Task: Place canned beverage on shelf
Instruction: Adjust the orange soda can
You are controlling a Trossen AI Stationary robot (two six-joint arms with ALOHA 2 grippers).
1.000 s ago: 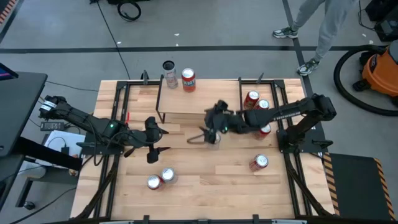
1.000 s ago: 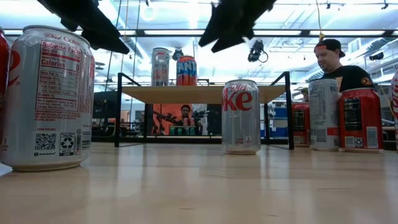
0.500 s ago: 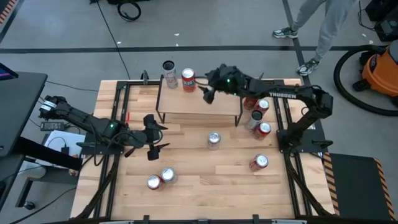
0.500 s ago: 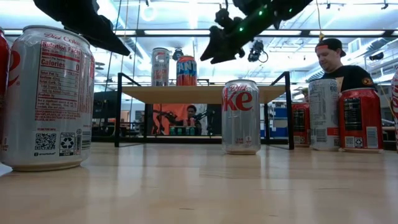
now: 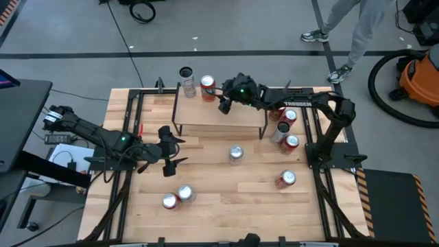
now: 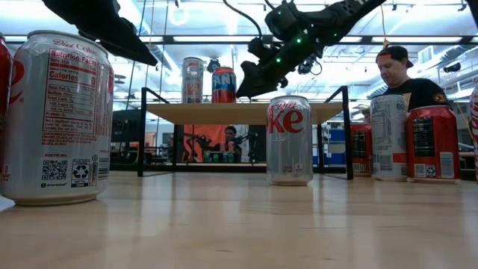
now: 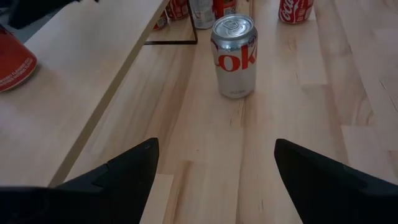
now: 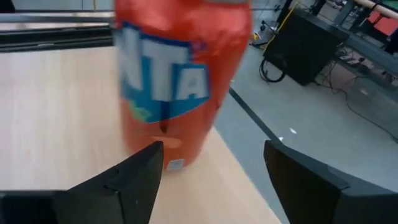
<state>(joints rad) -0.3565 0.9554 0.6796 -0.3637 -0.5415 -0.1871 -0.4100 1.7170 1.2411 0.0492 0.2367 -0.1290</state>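
Since half a second ago, your right gripper (image 5: 223,106) has drifted a little toward the orange can (image 5: 208,88) on the shelf (image 5: 206,116); its fingers stand apart with nothing between them, just at 4 o'clock of that can. From the right wrist, the orange can (image 8: 180,81) takes up the upper middle of the picture, upright near the shelf's edge. A tall silver can (image 5: 186,79) stands beside it at the shelf's 11 o'clock corner.

Your left gripper (image 5: 171,152) waits over the table at 9 o'clock of centre, fingers spread wide and empty.

A silver cola can (image 5: 236,154) stands upright on the bare table (image 5: 226,199), just in front of the shelf toward 6 o'clock. Two more cans (image 5: 177,196) sit together at 7 o'clock, a red can (image 5: 286,179) lies alone at 4 o'clock, and a cluster of red and silver cans (image 5: 285,127) stands at 2 o'clock beside the shelf's black legs.

The table is pale wooden planking inside a black metal frame. Around it you see grey floor with dark tape lines, an orange vacuum (image 5: 420,75) at 2 o'clock, and a person's legs (image 5: 357,34) at 1 o'clock. In the low view a person in a cap (image 6: 407,78) sits behind the cans under bright ceiling lights.
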